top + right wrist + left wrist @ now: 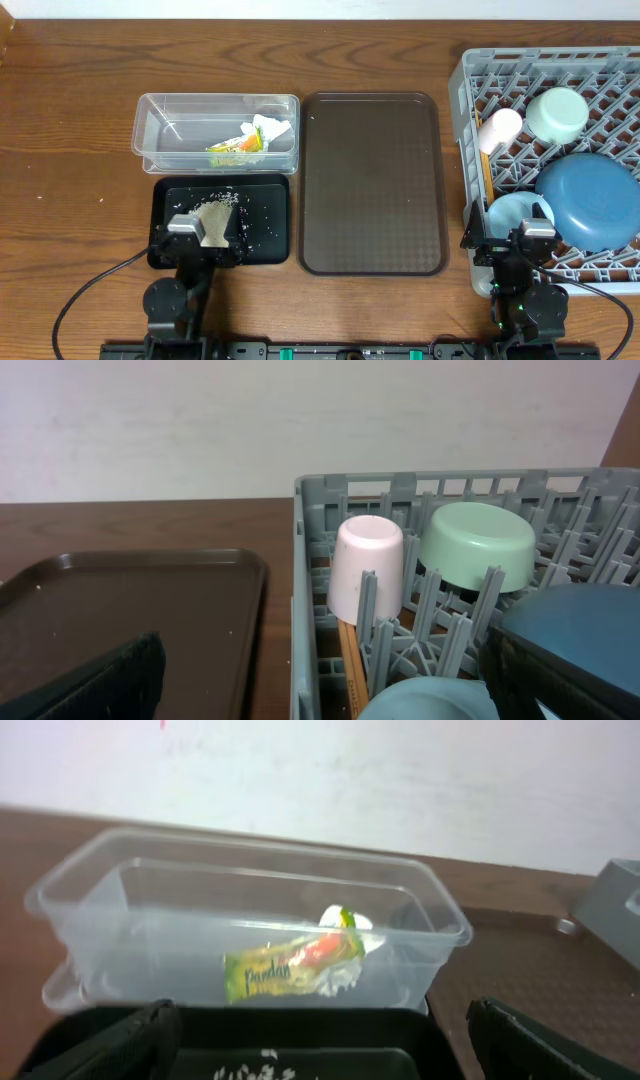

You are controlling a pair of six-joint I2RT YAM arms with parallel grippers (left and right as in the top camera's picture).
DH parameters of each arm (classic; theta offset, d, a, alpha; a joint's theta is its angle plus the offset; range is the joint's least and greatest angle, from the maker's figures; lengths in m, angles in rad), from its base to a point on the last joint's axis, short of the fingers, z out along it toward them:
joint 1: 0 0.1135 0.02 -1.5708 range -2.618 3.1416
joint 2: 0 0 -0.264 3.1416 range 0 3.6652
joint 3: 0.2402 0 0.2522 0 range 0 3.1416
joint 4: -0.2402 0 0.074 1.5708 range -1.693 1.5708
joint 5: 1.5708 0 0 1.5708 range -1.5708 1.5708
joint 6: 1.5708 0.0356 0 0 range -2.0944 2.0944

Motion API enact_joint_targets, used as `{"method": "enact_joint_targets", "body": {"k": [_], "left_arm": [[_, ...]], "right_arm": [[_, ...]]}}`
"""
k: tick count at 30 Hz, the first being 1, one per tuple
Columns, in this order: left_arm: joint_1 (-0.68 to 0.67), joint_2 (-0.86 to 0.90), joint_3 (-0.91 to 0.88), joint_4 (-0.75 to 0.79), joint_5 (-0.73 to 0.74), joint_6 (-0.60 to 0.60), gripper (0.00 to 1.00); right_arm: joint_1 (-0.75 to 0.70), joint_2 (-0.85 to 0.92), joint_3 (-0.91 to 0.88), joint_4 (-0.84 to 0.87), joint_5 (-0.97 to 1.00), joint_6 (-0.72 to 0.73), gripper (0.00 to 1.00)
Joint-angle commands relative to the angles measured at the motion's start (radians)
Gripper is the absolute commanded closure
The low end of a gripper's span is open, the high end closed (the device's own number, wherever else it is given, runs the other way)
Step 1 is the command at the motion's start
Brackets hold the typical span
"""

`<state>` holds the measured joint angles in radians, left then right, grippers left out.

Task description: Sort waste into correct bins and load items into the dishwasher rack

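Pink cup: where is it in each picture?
Overhead: the pink cup sits near the left wall of the grey rack, beside the mint bowl.
Left wrist: not in it.
Right wrist: the pink cup is in the middle, just left of the mint bowl.
Shared landmark: the brown tray lies left of the grey rack in both.

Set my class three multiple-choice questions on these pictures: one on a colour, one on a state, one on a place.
1. The bowl in the rack is: A. red B. mint green C. black
2. The pink cup stands: A. base up B. mouth up C. on its side
3. The snack wrapper lies: A. in the rack B. in the pink cup C. in the clear tub
Answers: 1 B, its outside is pale green; 2 A, its closed bottom faces up; 3 C, it shows through the tub's wall.
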<state>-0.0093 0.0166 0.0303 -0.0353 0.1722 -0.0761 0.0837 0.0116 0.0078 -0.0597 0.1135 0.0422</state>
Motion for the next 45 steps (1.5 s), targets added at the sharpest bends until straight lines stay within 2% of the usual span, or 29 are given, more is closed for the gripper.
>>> {"method": "enact_joint_targets", "body": {"k": [1, 16, 45], "left_arm": [[-0.025, -0.015, -0.027, -0.023, -0.013, 0.096, 0.06], [-0.051, -0.015, -0.027, -0.031, -0.112, 0.106, 0.06], [-0.051, -0.013, -0.026, -0.03, -0.113, 0.106, 0.06]], "right_arm": [[-0.006, -0.007, -0.003, -0.001, 0.014, 0.013, 0.01], [-0.006, -0.007, -0.003, -0.001, 0.014, 0.013, 0.01], [-0.006, -0.007, -0.003, -0.001, 0.014, 0.013, 0.01]]}}
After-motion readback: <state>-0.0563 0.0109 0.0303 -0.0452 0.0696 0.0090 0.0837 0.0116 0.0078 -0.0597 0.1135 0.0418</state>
